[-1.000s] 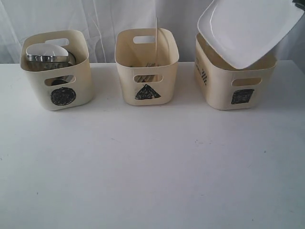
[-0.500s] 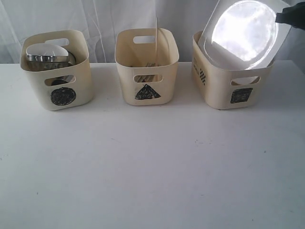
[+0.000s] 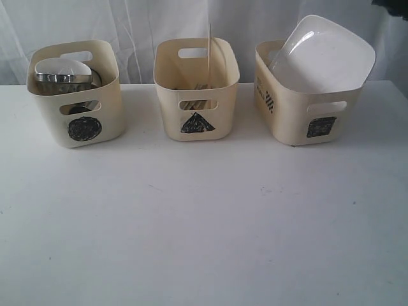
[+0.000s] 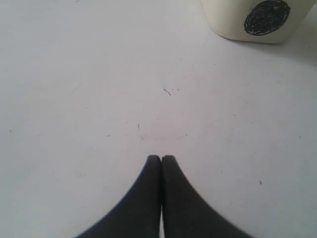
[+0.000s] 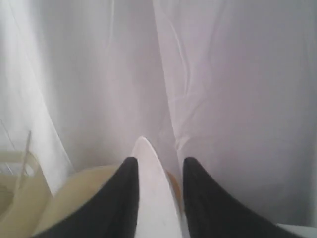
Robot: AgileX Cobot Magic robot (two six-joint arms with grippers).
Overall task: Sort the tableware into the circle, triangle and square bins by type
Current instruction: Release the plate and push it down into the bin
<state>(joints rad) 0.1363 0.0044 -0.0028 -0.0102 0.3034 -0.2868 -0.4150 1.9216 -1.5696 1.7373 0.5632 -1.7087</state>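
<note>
Below right end effector (image 5: 159, 161), plate (image 3: 325, 56) stands tilted.

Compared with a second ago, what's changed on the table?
The white plate went down from over the square bin into it and now leans tilted inside, its top sticking out. The right gripper, fingers apart, seems to have let go and risen. The circle bin and triangle bin look unchanged.
</note>
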